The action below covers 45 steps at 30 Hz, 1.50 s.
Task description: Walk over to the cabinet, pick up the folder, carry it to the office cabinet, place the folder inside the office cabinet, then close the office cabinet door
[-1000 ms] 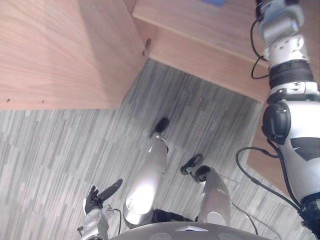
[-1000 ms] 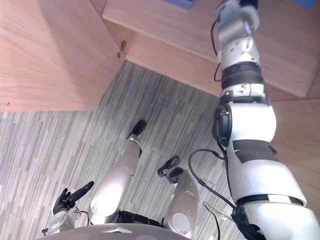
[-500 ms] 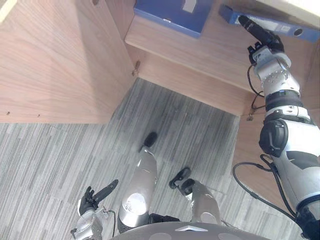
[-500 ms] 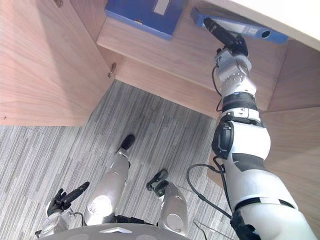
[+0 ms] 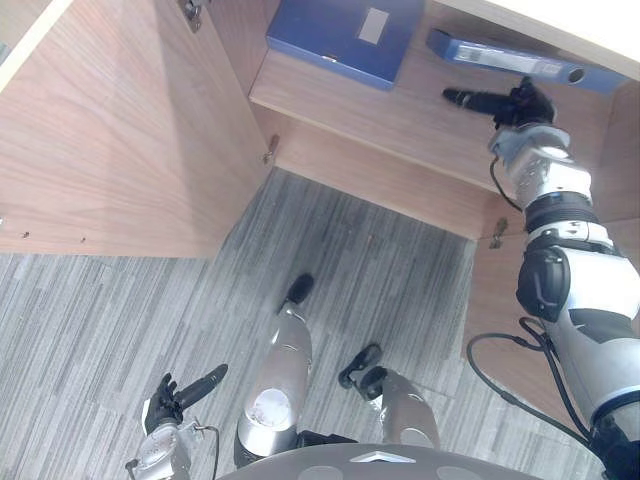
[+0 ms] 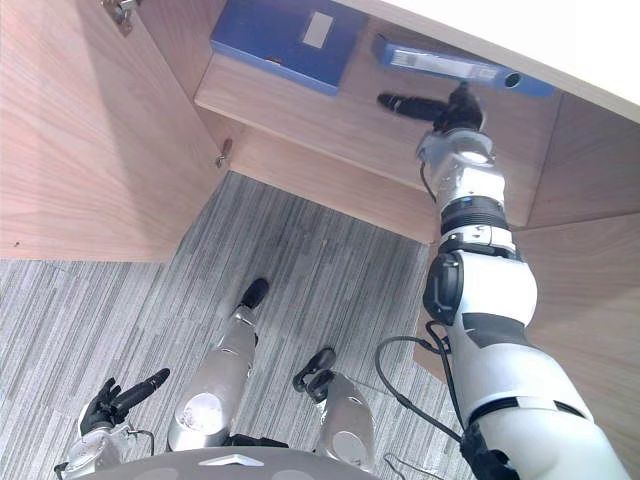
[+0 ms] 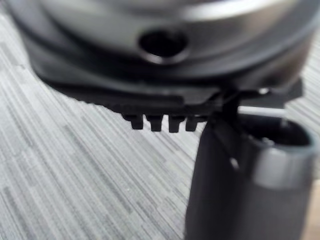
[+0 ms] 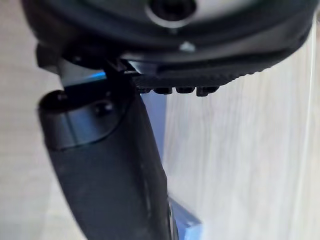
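Resting on the shelf (image 5: 400, 115), the folder (image 5: 500, 56) looks stiff, light and slick; the open, empty right hand (image 5: 508, 102) should pinch its near edge.

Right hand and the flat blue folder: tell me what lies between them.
Just bare wooden shelf lies between the right hand and the flat blue folder; both eye views show it. The thin folder sits beyond the hand.
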{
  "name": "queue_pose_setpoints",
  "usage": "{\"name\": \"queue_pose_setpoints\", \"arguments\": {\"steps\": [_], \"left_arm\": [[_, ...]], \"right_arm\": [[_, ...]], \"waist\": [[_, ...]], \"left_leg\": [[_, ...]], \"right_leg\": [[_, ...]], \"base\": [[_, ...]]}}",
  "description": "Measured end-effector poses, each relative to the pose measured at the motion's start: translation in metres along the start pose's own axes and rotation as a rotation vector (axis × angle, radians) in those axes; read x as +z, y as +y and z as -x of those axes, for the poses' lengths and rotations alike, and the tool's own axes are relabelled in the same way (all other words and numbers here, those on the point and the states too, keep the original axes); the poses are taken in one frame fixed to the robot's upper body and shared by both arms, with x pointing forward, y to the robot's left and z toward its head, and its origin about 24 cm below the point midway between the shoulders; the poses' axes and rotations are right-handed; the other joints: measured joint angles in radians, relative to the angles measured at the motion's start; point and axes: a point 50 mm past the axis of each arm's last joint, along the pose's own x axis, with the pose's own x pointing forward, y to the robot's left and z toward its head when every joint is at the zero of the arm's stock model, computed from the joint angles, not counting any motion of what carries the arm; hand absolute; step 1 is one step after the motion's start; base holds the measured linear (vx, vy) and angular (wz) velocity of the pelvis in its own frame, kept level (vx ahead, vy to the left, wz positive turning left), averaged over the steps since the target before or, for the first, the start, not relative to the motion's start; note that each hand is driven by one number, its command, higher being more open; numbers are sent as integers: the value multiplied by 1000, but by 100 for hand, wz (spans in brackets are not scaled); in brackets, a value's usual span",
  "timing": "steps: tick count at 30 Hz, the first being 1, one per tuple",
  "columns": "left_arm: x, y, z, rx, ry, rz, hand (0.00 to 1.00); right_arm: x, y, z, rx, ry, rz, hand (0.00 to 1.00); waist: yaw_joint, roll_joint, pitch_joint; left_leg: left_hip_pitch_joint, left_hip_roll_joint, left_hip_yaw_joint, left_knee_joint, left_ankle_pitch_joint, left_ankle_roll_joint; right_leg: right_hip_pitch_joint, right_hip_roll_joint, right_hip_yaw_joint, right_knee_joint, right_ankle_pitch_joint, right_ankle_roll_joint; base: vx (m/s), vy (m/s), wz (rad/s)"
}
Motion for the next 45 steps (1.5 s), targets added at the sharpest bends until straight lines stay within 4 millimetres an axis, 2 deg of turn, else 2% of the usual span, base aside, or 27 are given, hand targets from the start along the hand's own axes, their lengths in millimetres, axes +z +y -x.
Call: {"name": "queue_pose_setpoints", "arguments": {"steps": [2,6,8,11,13,17,29,37,45], "left_arm": [[6,1,-2,-24,-16,-70,100],[9,0,-3,-58,-22,-122,100],[7,-1,-3,-66,-17,-135,100],[1,0,-1,-74,-3,-147,100],[-5,5,2,-65,17,-151,100],[-11,10,3,-55,42,-157,100],[-16,12,5,-55,47,-161,100],[-17,11,5,-59,47,-159,100],[-19,3,6,-88,49,-181,100]], "right_arm": [[-2,16,0,104,5,261,100],[-9,39,3,231,12,648,100],[-11,45,4,271,-1,735,100],[-13,40,4,281,-2,829,100],[-12,28,3,255,9,893,100],[-14,8,2,211,46,911,100],[-11,0,1,161,39,812,100],[-13,11,1,186,29,774,100],[-22,35,3,279,34,805,100]], "waist": [[1,0,-1],[5,0,-1],[8,0,-1],[15,0,-1],[20,1,-1],[29,1,-1],[35,5,1],[44,15,7],[54,21,15]], "left_leg": [[5,11,2,-20,9,-1],[7,21,2,-26,12,-2],[7,28,3,-26,12,-2],[8,33,7,-27,12,-2],[9,34,9,-30,13,-1],[13,36,9,-66,33,-1],[16,53,5,-97,50,-6],[16,53,4,-98,50,-6],[17,55,3,-98,50,-6]], "right_leg": [[1,13,3,-20,10,-4],[1,27,9,-34,16,-8],[1,38,18,-46,23,-11],[0,43,25,-51,26,-11],[-3,44,30,-49,27,-12],[-18,47,34,-49,30,-17],[-33,60,35,-45,26,-23],[-33,60,34,-46,26,-24],[-31,61,34,-46,25,-24]], "base": [[-51,-34,-9],[-42,-38,-4],[-42,-28,-8],[-62,-27,-8],[-51,-12,-5],[-61,-24,-3],[-37,-40,-1],[-24,-19,0],[-21,-20,0]]}}
